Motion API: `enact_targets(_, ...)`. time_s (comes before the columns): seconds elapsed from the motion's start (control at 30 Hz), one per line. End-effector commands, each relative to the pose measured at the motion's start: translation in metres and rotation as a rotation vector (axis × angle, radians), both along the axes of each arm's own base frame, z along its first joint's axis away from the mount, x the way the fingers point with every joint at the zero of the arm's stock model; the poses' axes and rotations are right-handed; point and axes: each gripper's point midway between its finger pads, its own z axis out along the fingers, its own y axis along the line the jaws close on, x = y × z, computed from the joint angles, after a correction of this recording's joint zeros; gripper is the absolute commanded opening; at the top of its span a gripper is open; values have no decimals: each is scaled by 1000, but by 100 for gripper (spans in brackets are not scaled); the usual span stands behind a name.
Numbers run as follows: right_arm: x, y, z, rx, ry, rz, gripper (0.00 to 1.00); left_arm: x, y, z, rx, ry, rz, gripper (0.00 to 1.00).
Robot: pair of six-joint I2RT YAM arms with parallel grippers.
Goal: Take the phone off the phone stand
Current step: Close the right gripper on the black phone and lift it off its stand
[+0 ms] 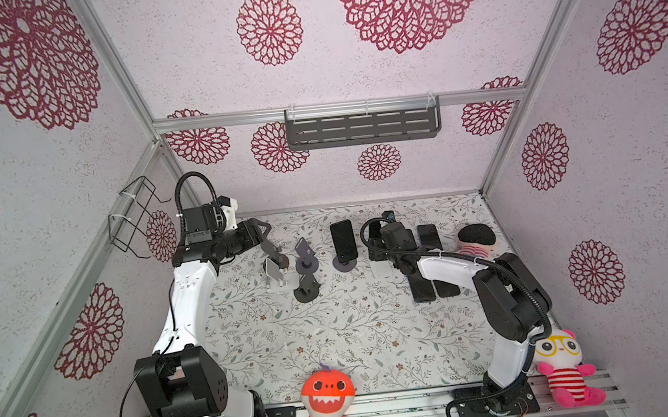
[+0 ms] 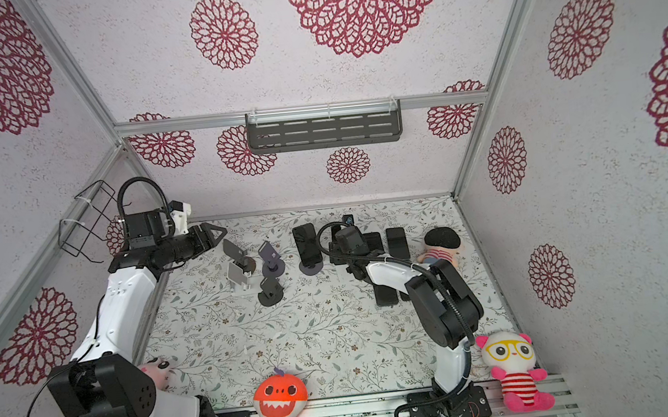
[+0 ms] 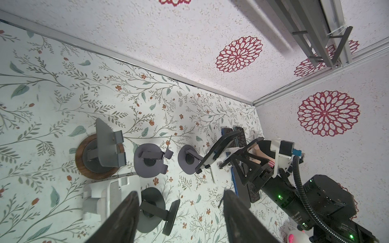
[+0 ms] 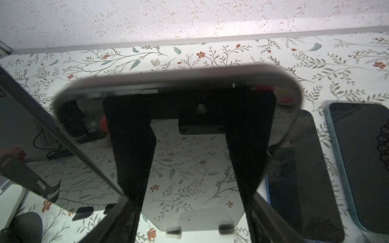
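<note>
Because the right arm [image 1: 446, 267] largely covers it in both top views, the phone [image 4: 179, 81] shows clearly only at the wrist, leaning on its phone stand [image 4: 200, 218] between the fingers of the right claw [image 4: 190, 126] — clamped or not cannot be told through the reflections. Two phones [image 4: 305, 168] (one teal-cased [image 4: 362, 164]) lie flat just beside. Four stands [image 3: 101, 147] cluster ahead of the gaping, empty left claw [image 3: 181, 194].

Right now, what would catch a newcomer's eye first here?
The right gripper is right at a dark phone leaning on its white stand, toward the back. Beside it a second phone stands on a round-based stand, and an orange shark plush sits at the front edge.
</note>
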Motion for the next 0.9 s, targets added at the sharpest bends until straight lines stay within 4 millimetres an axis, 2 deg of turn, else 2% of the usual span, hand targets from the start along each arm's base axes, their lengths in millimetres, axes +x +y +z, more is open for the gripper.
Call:
enact_targets(0.0, 4, 3, 51, 44, -100, 1, 74, 2, 2, -3, -3, -1, -8, 66)
enact_targets(0.57, -2, -1, 84, 57, -142, 7, 69, 3, 2, -5, -5, 6, -9, 67)
enact_targets(0.87, -23, -12, 100, 56, -116, 14, 67, 3, 2, -5, -6, 9, -9, 67)
